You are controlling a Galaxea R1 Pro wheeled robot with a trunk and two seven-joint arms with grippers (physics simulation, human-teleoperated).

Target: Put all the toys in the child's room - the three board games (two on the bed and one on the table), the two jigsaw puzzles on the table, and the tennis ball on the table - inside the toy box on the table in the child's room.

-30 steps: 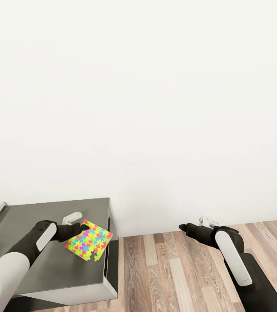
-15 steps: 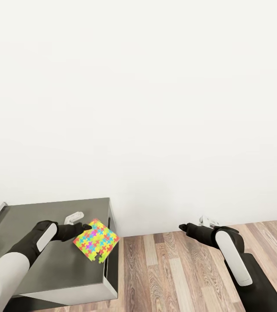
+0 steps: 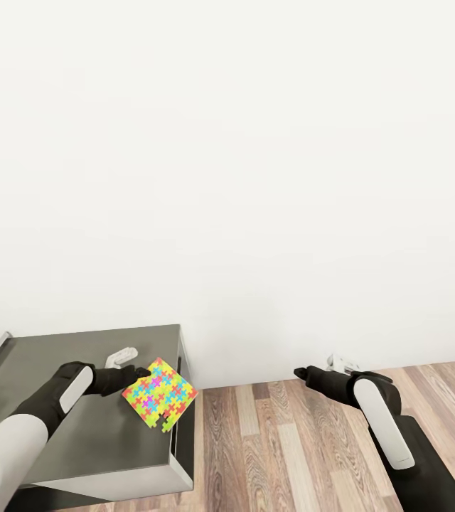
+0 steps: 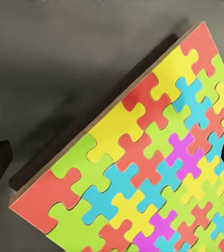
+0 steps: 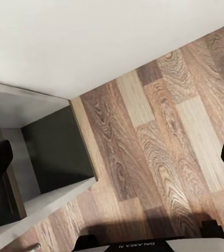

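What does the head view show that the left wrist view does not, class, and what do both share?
Head view: the white wall, the wood-plank floor, the right gripper over that floor, and the left gripper at one corner of the puzzle. Left wrist view: the individual interlocking pieces close up and the puzzle's thin brown edge. Both: the multicoloured square jigsaw puzzle, tilted and raised above the dark grey cabinet top.

White forearm shells [image 3: 382, 419], black wrists, black jaws, "GALAXEA" lettering on black base [image 5: 143, 244]
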